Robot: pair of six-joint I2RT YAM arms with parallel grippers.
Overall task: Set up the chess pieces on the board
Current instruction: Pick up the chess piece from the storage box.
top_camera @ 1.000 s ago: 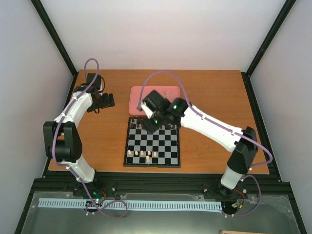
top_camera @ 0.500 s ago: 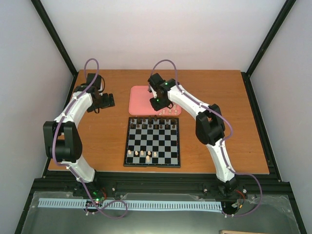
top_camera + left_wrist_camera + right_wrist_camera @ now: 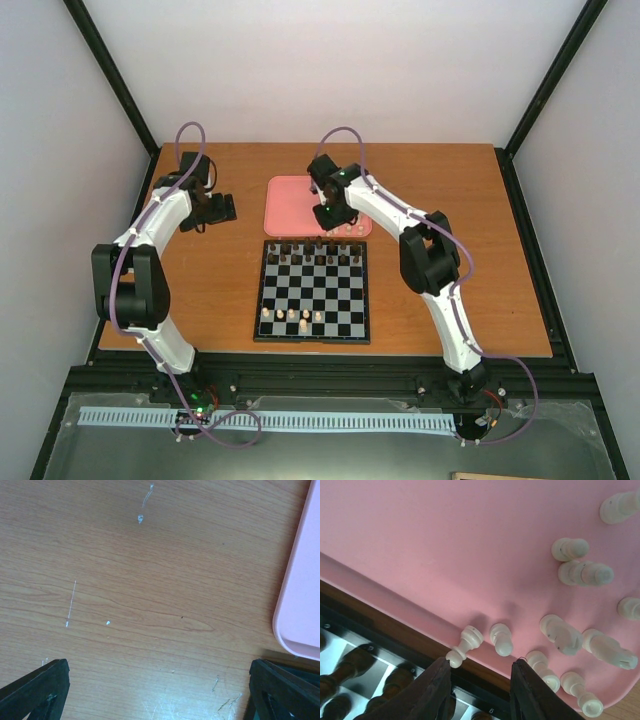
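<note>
The board [image 3: 315,290] lies at mid-table with a row of dark pieces [image 3: 315,256] along its far edge and several cream chess pieces [image 3: 292,317] near its front. More cream chess pieces [image 3: 580,572] stand in the pink tray [image 3: 445,545]. My right gripper [image 3: 482,667] hangs open over the tray's near rim. One fallen cream pawn [image 3: 467,642] has its head against the left fingertip [image 3: 440,672], and a second pawn [image 3: 501,639] lies just beyond the gap. Nothing sits between the fingers. My left gripper [image 3: 157,680] is open over bare wood left of the tray.
The pink tray [image 3: 295,205] sits just beyond the board's far edge. Dark pieces [image 3: 350,665] stand on the board right under my right gripper [image 3: 333,218]. My left gripper [image 3: 222,207] rests beside the tray's left edge [image 3: 302,590].
My right arm has swung from the board's far edge back to the tray's near rim, and its jaws have narrowed. The left arm has stayed put.
</note>
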